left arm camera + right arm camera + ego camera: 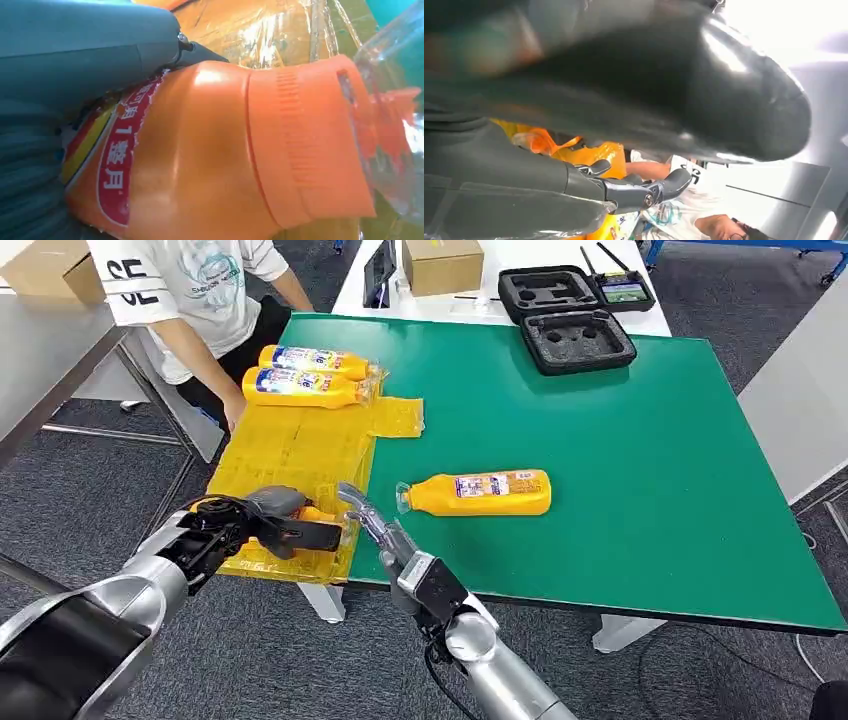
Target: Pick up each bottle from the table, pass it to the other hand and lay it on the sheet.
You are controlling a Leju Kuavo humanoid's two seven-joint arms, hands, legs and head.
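Note:
My left hand [270,522] grips an orange bottle [316,514] low over the near end of the yellow sheet [290,450]. In the left wrist view that bottle [200,160] shows a red label and a clear cap, with my thumb across it. My right hand [375,525] hovers high above the bottle's end, fingers stretched out, holding nothing. In the right wrist view its fingers [634,190] are spread. A second orange bottle [480,492] lies on its side on the green mat [620,460]. Two more bottles [310,362] [305,388] lie side by side at the sheet's far end.
A person [190,290] in a white shirt stands at the table's far left corner, one hand by the sheet's edge. A black foam case [570,320], a cardboard box [442,262] and a small radio unit [622,288] sit at the back. A grey table [40,350] stands left.

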